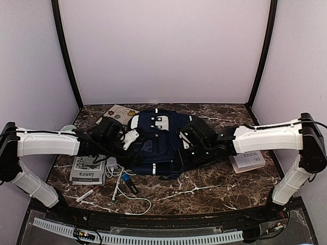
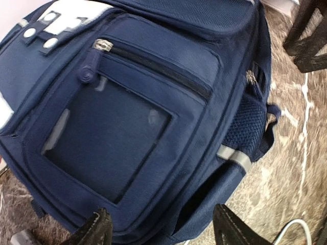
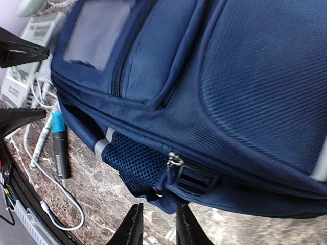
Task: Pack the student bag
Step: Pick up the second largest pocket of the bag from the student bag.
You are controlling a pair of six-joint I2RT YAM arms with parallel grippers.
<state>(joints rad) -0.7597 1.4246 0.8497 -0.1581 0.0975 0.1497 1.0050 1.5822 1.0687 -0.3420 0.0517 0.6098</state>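
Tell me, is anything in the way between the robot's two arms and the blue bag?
Nothing visible. Both wrist views show the bag directly ahead of the left end effector and the right end effector. The pens and cable lie beside it, not between.

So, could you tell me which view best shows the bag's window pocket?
Left wrist: the window pocket sits whole and central. Right wrist catches it obliquely, cropped at the top edge; the top view hardly resolves it.
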